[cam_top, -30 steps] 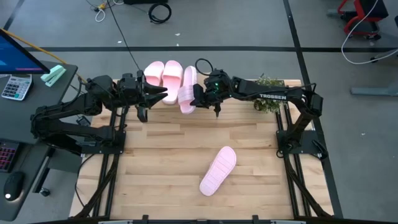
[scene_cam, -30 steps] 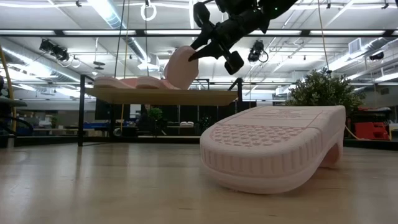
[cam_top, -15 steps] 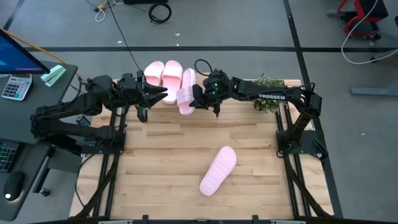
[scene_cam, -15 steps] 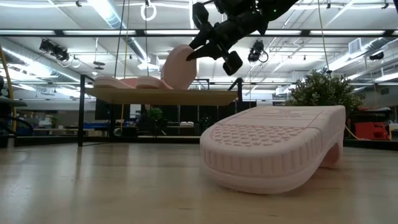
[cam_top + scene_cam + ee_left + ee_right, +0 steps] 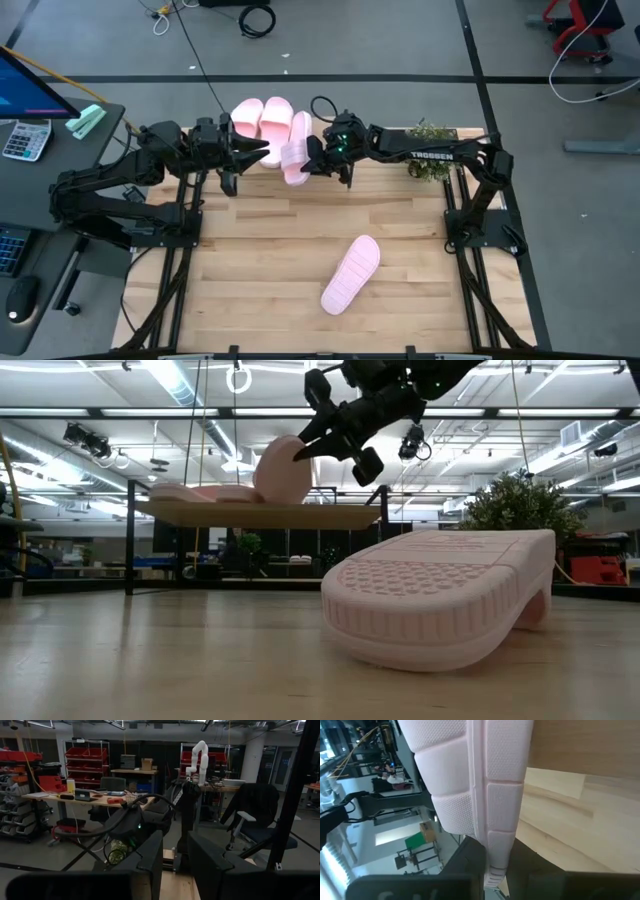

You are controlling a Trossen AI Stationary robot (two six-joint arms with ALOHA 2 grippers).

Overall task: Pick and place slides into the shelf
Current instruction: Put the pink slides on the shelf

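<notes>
right gripper (image 5: 312, 160) fingers clamped on pale pink slide (image 5: 294, 148), tilted on edge over shelf (image 5: 260, 513) | left gripper (image 5: 262, 152) fingers: cannot tell

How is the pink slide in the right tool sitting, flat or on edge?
On edge. The pale pink foam slide is clamped in the right tool, tilted above the light wood shelf beside two flat slides.

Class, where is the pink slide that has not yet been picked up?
In the high view the pale pink foam slide lies alone on the wooden tabletop, right of centre and nearer the front edge, well apart from the shelf and both arms.
</notes>
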